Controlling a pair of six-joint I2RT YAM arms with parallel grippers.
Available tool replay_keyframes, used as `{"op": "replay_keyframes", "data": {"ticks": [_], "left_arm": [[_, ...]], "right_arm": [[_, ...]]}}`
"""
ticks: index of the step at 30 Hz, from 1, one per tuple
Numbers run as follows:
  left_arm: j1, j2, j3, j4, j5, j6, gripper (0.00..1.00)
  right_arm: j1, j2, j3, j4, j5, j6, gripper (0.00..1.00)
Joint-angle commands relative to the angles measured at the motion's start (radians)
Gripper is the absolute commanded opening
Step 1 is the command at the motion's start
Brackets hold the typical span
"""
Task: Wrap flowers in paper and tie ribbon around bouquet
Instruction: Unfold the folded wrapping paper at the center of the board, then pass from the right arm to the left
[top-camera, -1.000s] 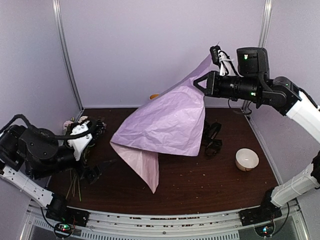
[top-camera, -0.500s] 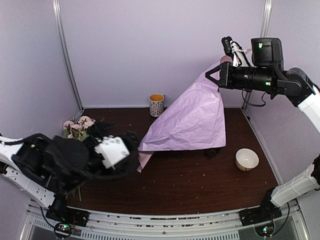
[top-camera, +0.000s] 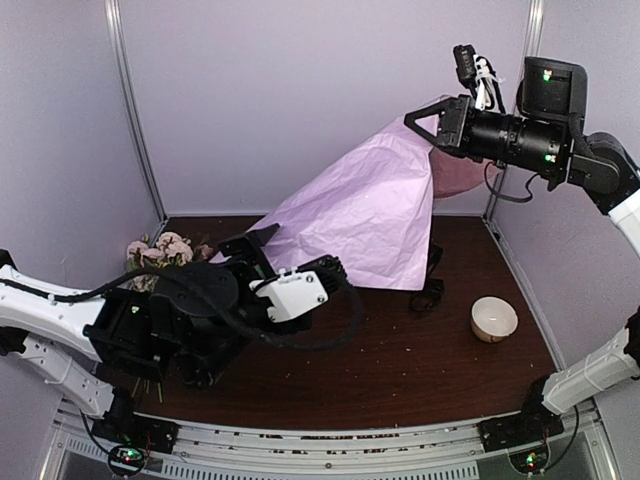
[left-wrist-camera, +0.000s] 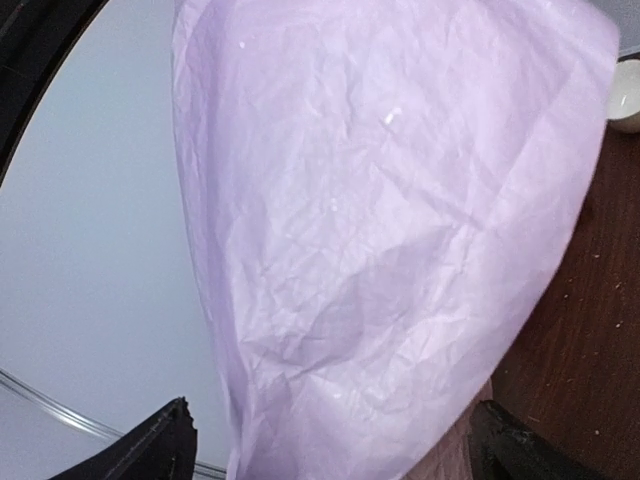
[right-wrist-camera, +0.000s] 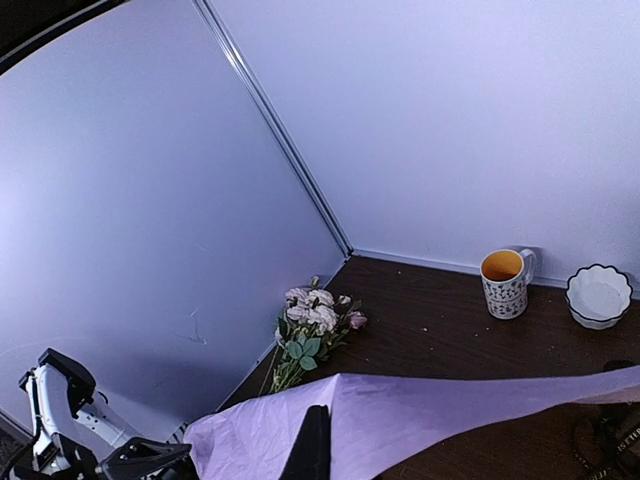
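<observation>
The lilac paper (top-camera: 370, 225) hangs from the right pincer (top-camera: 415, 120), clamped shut on its top corner high above the counter (top-camera: 400, 360). The left pincer (top-camera: 295, 255) gapes wide, empty, beside its lower edge; flowers (top-camera: 160, 248) lie far left.

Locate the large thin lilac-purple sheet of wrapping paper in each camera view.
Top external: the paper hangs centre-right from the right gripper.
Left wrist: the paper fills most of the frame.
Right wrist: the paper runs along the bottom edge.
Shared landmark: the small white bowl.
</observation>
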Motion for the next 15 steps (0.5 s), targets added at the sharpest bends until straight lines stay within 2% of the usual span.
{"op": "replay_keyframes", "data": {"ticks": [1, 6, 8, 11, 15], "left_arm": [[0.077, 0.049, -0.038, 0.193, -0.103, 0.178, 0.98], [0.141, 0.046, -0.072, 0.590, -0.163, 0.438, 0.97], [0.142, 0.046, -0.071, 0.713, -0.150, 0.502, 0.91], [0.142, 0.051, -0.044, 0.674, -0.099, 0.458, 0.79], [0.144, 0.038, 0.010, 0.393, 0.076, 0.207, 0.76]], "right_arm": [[0.015, -0.023, 0.029, 0.024, 0.004, 0.012, 0.00], [0.018, -0.028, 0.045, 0.000, -0.009, 0.003, 0.00], [0.018, -0.032, 0.047, -0.007, -0.008, -0.003, 0.00], [0.018, -0.031, 0.044, -0.015, -0.010, -0.006, 0.00], [0.018, -0.023, 0.044, -0.019, -0.024, -0.008, 0.00]]}}
